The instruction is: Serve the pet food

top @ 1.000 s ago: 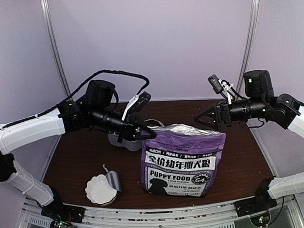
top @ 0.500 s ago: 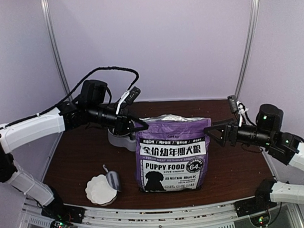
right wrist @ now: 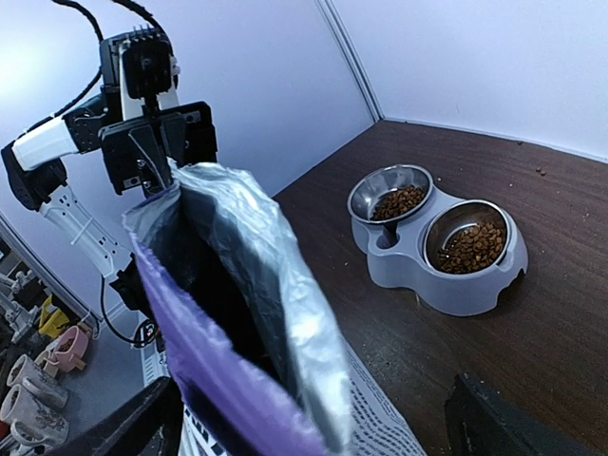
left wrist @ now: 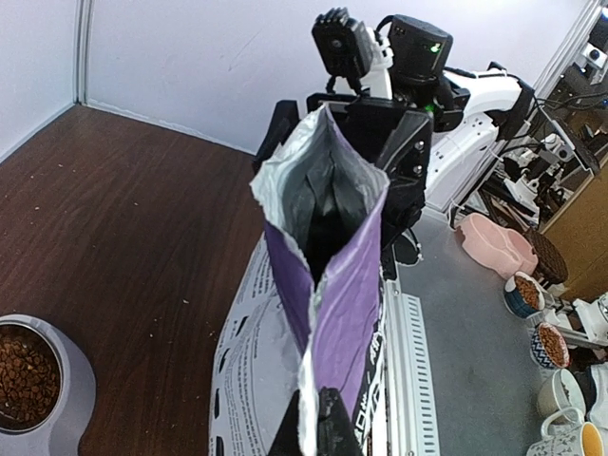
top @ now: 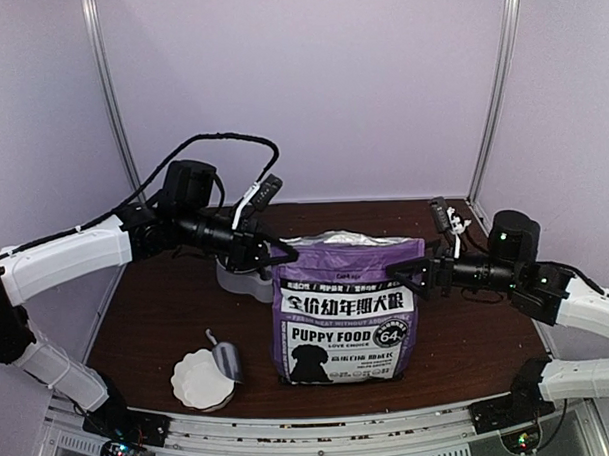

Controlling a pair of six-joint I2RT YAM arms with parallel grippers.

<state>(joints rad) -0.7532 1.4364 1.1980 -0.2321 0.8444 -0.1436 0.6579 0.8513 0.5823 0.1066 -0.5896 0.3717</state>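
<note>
pet food (right wrist: 470, 245) | dry reddish-brown kibble | 2 loose heaps, 1 in each side of grey feeder (right wrist: 446, 290) | stray bits on desk (right wrist: 570, 313)

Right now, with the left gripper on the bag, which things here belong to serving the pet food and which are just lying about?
For the job: pet food in the double bowl; purple bag, pinched by the left gripper, right gripper open at its other corner; metal scoop, probably.
Lying about: white scalloped dish beside the scoop; pink bowl off the table.
</note>
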